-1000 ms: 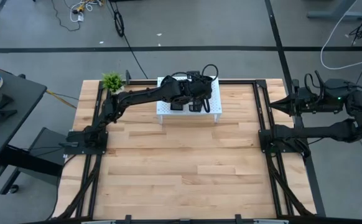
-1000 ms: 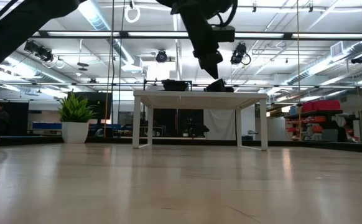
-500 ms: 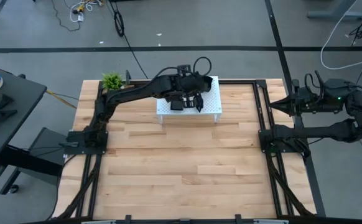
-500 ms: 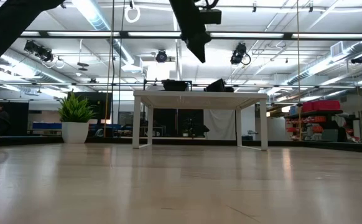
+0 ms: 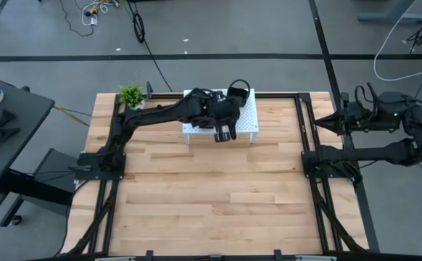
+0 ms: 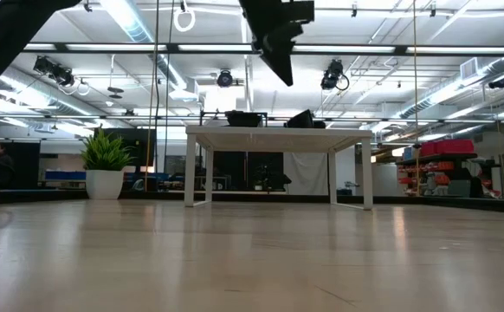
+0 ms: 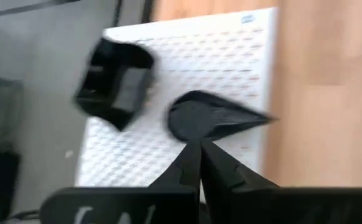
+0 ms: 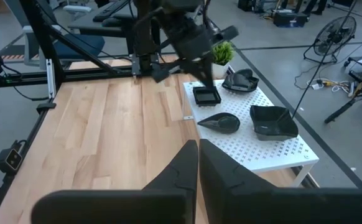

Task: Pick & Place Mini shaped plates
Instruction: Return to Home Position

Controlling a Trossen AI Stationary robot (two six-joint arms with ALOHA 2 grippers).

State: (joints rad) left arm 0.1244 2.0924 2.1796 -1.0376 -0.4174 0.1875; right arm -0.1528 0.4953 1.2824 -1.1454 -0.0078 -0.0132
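Several glossy black mini shaped plates lie on the white perforated stand (image 8: 262, 149) at the table's far side: a square one (image 8: 207, 95), a teardrop one (image 8: 220, 122) and wavy-edged ones (image 8: 273, 121). My left gripper (image 5: 224, 133) hangs shut above the stand's near edge, fingers slanting down, with nothing between them. In the left wrist view the teardrop plate (image 7: 212, 118) lies just beyond the closed fingertips (image 7: 199, 152), flat on the stand (image 7: 231, 56). My right gripper (image 8: 198, 149) waits shut at the table's right edge (image 5: 323, 123).
A small green potted plant (image 5: 131, 94) stands at the table's far left corner, beside the stand (image 5: 249, 119). Black frame rails (image 5: 305, 145) run along the left and right sides. The wooden tabletop (image 5: 211, 196) stretches in front of the stand.
My left gripper has risen from the stand and drawn back toward the table's near edge, rolling a little. Its fingers, spread apart before, have shut with nothing between them. The plates have stayed on the stand.
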